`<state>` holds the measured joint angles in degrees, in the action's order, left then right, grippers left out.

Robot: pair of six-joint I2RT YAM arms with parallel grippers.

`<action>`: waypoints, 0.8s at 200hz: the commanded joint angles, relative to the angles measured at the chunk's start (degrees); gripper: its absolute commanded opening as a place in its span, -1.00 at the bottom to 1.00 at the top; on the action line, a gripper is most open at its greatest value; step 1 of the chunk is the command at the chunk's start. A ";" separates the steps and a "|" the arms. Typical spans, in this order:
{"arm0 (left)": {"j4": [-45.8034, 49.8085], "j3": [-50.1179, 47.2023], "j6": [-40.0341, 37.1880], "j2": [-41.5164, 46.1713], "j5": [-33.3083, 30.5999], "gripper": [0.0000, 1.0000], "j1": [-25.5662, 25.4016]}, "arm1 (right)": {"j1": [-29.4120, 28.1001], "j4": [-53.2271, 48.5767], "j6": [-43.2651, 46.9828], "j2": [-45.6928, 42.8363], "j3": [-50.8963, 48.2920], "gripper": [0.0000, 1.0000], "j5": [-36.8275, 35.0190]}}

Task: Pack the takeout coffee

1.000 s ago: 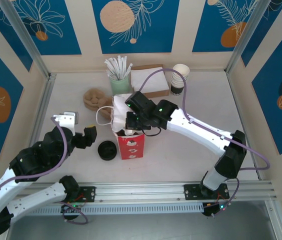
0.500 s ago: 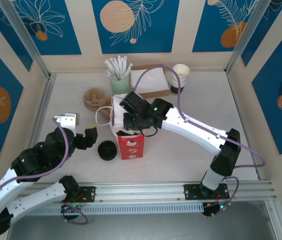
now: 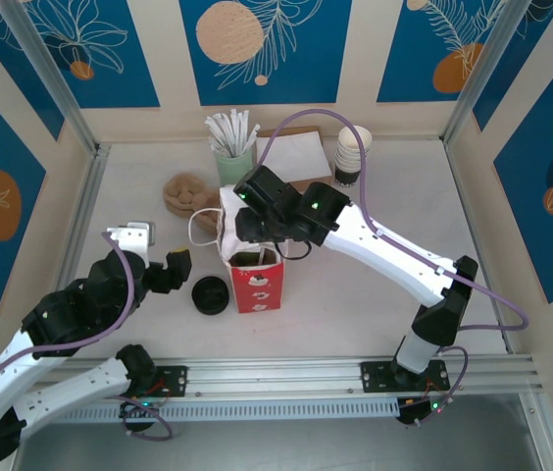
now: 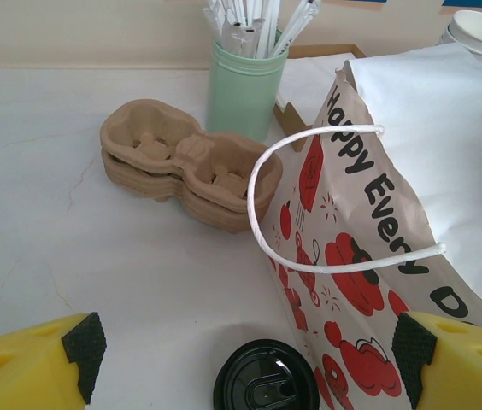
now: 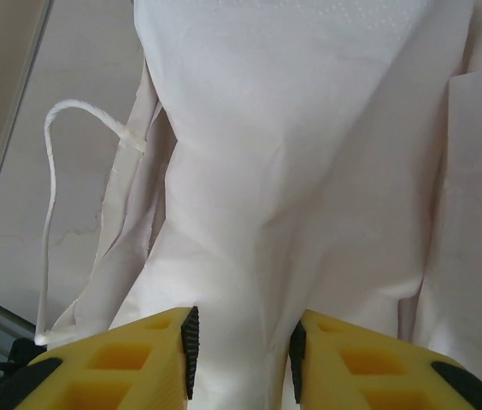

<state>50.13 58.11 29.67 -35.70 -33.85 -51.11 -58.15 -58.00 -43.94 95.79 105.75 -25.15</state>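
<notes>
The takeout coffee is not clearly seen; the dark mouth of the red-and-white paper bag point(image 3: 257, 285) shows only part of what is inside. My right gripper point(image 3: 254, 228) hangs just above that mouth. It is open, with bare white bag paper point(image 5: 292, 128) between its yellow fingers point(image 5: 243, 342). My left gripper point(image 3: 155, 251) is held well above the table left of the bag. It is open wide, and nothing lies between its fingers point(image 4: 249, 359). The bag's printed side point(image 4: 352, 222) and white cord handle stand in front of it.
A low stack of black lids point(image 3: 210, 294) point(image 4: 267, 389) lies just left of the bag. Brown pulp cup carriers point(image 3: 186, 192) point(image 4: 185, 166), a green cup of straws point(image 3: 235, 162) point(image 4: 245, 90), a napkin box point(image 3: 291, 157) and stacked white cups point(image 3: 353, 152) line the back.
My right gripper has risen a little at the bag's mouth. The left arm has not moved.
</notes>
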 commanded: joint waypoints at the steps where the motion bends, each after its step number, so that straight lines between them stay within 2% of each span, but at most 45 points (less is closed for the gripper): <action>1: -0.68 -0.45 0.74 -0.07 0.57 0.77 0.52 | 0.21 -0.71 0.75 0.26 -0.36 -0.28 -1.50; 63: -1.04 -1.33 1.18 -0.07 0.89 0.77 0.49 | 1.14 2.18 0.15 2.87 -5.71 -0.37 -0.97; 117: -1.44 -2.36 1.91 -0.07 1.58 0.76 0.42 | 0.93 -0.29 0.27 6.27 -3.53 -0.41 -1.04; 160: -1.48 -2.57 1.95 0.02 1.33 0.77 0.48 | -0.53 -3.75 1.44 4.64 1.34 -0.19 -1.65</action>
<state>49.74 56.23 31.18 -35.75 -32.93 -51.11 -57.49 -59.00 -43.38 102.32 102.80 -25.36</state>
